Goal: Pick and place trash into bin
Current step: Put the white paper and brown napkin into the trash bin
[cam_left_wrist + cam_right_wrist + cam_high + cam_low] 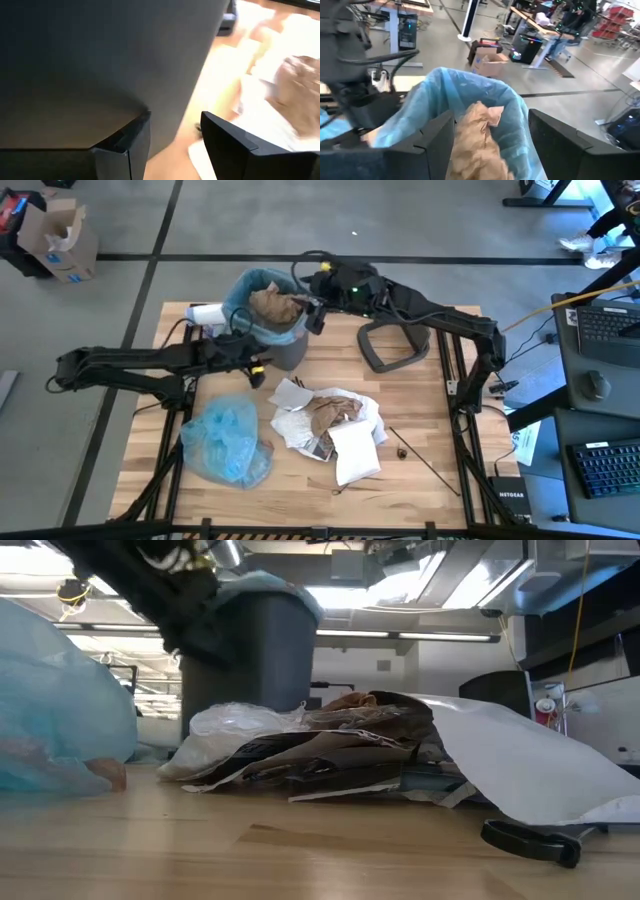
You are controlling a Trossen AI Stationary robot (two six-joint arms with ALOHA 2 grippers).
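Observation:
The dark grey bin [290, 352] with a light blue liner [445, 85] stands at the table's far middle. Crumpled brown paper [275, 305] lies inside it. My right gripper [490, 140] hovers open over the bin's right rim, above that paper [477, 135]. My left gripper [175, 145] is open and well above the table beside the bin's near-left wall [100, 60], with nothing between its fingers. The trash pile [325, 420] of brown and white paper and a white mailer [355, 452] rests on the table's middle. My left gripper stands close against the bin's outer wall. I cannot tell whether one finger [125, 150] touches it.
A loose light blue bag [228, 440] lies near the left front. The grey lid [366, 345] lies to the right of the bin. Thin dark sticks [425, 460] lie at the near right. A white roll [205, 313] sits just left of the bin.

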